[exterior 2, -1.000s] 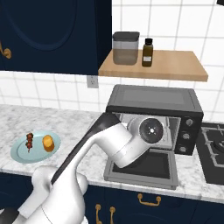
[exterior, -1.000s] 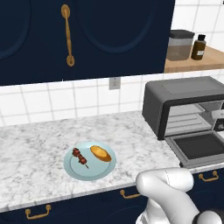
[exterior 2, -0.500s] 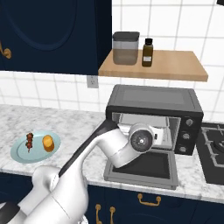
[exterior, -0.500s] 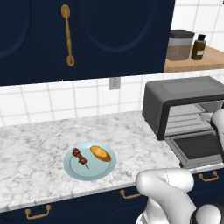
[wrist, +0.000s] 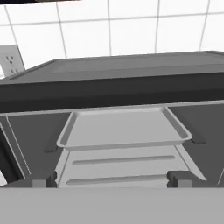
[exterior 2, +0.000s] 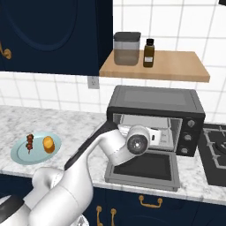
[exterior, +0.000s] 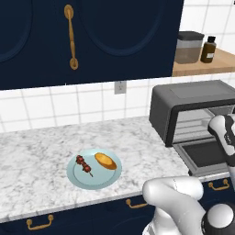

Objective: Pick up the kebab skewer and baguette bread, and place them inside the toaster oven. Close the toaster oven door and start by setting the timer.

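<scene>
The kebab skewer and the baguette bread lie side by side on a pale blue plate on the marble counter, left of the oven. In the right base view, the kebab skewer and baguette bread are at the far left. The toaster oven stands with its door folded down flat. My gripper is open with nothing between its fingers. It faces the oven's mouth, looking at the metal tray on the rack. The hand hovers above the lowered door.
A wooden shelf above the oven carries a grey-lidded canister and a brown bottle. A stove top adjoins the oven on the right. Dark blue cabinets hang over the counter.
My hand has moved a little closer to the oven's mouth, leftward and lower in the right base view. The jaws stay open. The plate and food have not moved.
</scene>
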